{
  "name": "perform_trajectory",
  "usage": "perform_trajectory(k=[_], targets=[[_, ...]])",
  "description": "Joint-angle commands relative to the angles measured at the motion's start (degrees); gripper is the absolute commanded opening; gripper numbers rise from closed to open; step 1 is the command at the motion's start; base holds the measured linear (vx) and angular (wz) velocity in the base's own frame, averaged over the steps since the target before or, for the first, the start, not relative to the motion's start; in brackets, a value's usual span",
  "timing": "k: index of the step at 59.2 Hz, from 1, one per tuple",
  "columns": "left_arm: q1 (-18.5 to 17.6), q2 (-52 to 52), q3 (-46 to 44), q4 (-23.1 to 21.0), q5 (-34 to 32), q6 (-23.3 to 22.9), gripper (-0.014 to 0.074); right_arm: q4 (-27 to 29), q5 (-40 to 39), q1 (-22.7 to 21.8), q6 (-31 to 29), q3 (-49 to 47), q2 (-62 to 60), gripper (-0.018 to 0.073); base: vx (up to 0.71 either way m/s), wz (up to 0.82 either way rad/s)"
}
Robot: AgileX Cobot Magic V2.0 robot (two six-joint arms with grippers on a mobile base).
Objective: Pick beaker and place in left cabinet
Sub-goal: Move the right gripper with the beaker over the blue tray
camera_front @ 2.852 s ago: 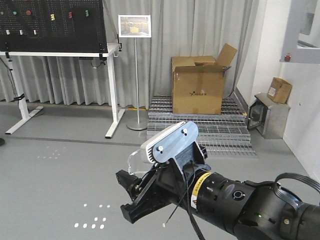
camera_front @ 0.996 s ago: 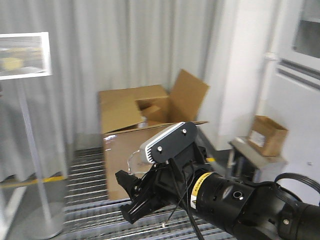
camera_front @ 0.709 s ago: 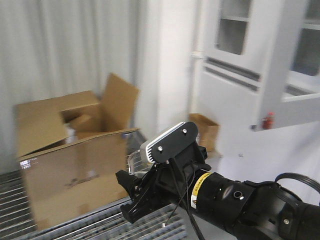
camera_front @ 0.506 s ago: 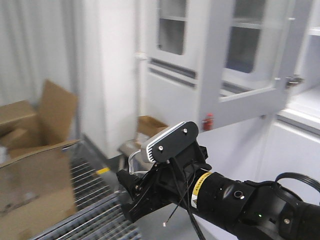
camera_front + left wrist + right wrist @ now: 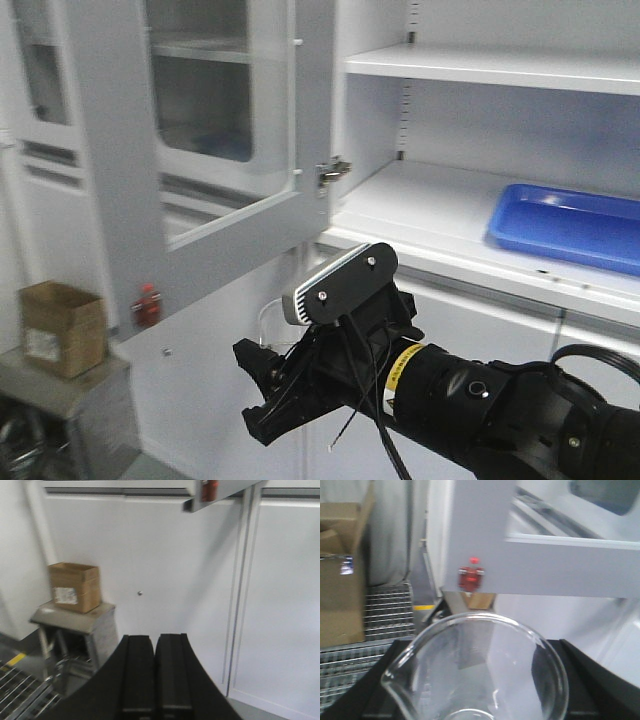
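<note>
The left cabinet [image 5: 470, 125] stands open, its glass-paned door [image 5: 200, 110] hanging out to the left, a blue tray [image 5: 575, 225] on the lower shelf and a cardboard box [image 5: 60, 325] on a grey stand [image 5: 80, 622] beside it. Below shelf level the right gripper [image 5: 258, 390] clamps the beaker [image 5: 480, 665] — mouth toward the wrist camera, long axis along that sightline, spout lower left there — while the left gripper [image 5: 154, 642] has its fingers pressed together
</note>
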Motion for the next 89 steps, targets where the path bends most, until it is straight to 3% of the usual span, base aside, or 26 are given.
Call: perform_trajectory(k=[1, 44, 89], targets=[[-0.04, -0.99, -0.54, -0.26, -4.57, -0.20, 0.0004, 0.02, -5.12, -0.19, -0.56, -1.86, -2.23, 0.0051, 0.25, -0.52], [-0.04, -0.99, -0.54, -0.26, -4.57, -0.20, 0.0004, 0.02, -5.12, -0.19, -0.56, -1.86, -2.23, 0.0051, 0.25, -0.47], [-0.04, -0.99, -0.54, -0.26, -4.57, -0.20, 0.0004, 0.02, -5.12, -0.19, -0.56, -1.86, -2.23, 0.0051, 0.26, -0.12]])
